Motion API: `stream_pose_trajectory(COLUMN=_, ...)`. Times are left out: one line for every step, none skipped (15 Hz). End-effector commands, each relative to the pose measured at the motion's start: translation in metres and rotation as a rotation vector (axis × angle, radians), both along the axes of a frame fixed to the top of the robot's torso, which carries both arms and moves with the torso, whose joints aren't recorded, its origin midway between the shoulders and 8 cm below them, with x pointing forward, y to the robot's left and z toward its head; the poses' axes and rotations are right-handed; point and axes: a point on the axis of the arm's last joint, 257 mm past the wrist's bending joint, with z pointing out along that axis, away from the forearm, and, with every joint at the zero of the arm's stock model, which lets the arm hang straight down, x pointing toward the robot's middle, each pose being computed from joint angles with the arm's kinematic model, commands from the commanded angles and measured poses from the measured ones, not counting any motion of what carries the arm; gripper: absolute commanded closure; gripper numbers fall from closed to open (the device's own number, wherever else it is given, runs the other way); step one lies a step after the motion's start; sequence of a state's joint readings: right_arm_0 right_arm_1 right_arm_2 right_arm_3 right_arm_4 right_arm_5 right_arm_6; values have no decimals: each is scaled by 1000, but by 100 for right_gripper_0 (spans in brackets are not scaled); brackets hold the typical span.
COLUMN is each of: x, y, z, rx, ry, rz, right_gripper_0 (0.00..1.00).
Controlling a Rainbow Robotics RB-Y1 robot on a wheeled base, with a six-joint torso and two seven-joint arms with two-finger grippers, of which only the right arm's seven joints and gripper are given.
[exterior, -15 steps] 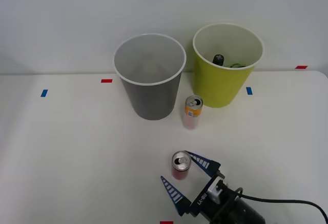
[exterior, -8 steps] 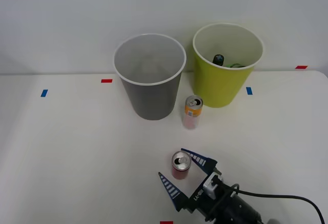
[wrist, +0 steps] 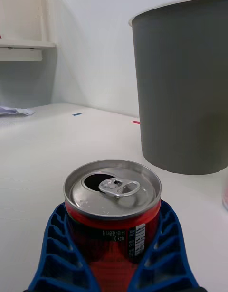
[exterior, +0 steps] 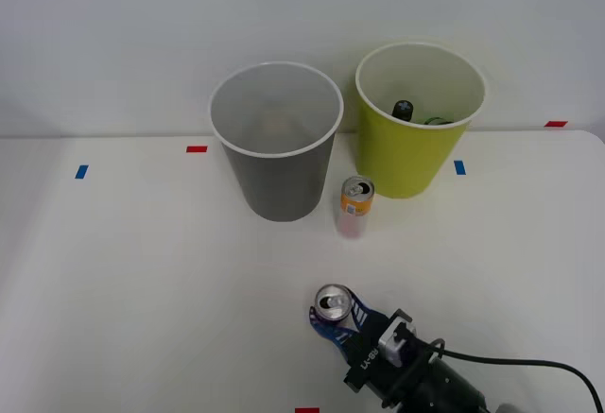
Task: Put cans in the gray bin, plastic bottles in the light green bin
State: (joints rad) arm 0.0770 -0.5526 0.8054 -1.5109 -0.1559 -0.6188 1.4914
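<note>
A short red can stands on the white table near its front edge, and my right gripper is shut on its body, with a blue ribbed finger pressed on either side. The slimmer orange and pink can stands upright farther back, between the two bins. The gray bin is at the back centre. To its right stands the light green bin, holding dark plastic bottles, one with a black cap.
Small red tape marks and blue tape marks dot the white table. A black cable trails from my wrist to the right. A white wall rises behind the bins.
My gripper's fingers, open around the red can before, have shut on it. The can has shifted slightly toward the front edge.
</note>
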Motion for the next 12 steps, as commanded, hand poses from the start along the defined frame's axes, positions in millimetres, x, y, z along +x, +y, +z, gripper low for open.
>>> stream_pose_trajectory(x=-5, y=-3, z=1, rx=16, ry=1, rz=0, right_gripper_0=100)
stream_pose_trajectory(x=-9, y=-5, z=4, rx=33, ry=4, rz=-1, right_gripper_0=100)
stream_pose_trajectory(x=-15, y=-7, z=10, rx=55, ry=8, rz=-1, right_gripper_0=100)
stream_pose_trajectory(x=-25, y=-11, z=23, rx=98, ry=22, rz=-6, right_gripper_0=100)
stream_pose_trajectory(x=-36, y=-17, z=39, rx=152, ry=44, rz=-16, right_gripper_0=100)
stream_pose_trajectory(x=-46, y=-23, z=55, rx=205, ry=64, rz=-28, right_gripper_0=100)
stream_pose_trajectory(x=-57, y=-31, z=77, rx=258, ry=75, rz=-41, right_gripper_0=100)
stream_pose_trajectory(x=-60, y=-36, z=92, rx=281, ry=67, rz=-47, right_gripper_0=100)
stream_pose_trajectory(x=-61, y=-41, z=111, rx=315, ry=56, rz=-52, right_gripper_0=100)
stream_pose_trajectory(x=-61, y=-41, z=127, rx=350, ry=45, rz=-47, right_gripper_0=100)
stream_pose_trajectory(x=-59, y=-40, z=139, rx=384, ry=41, rz=-40, right_gripper_0=100)
stream_pose_trajectory(x=-55, y=-38, z=161, rx=450, ry=36, rz=-16, right_gripper_0=100)
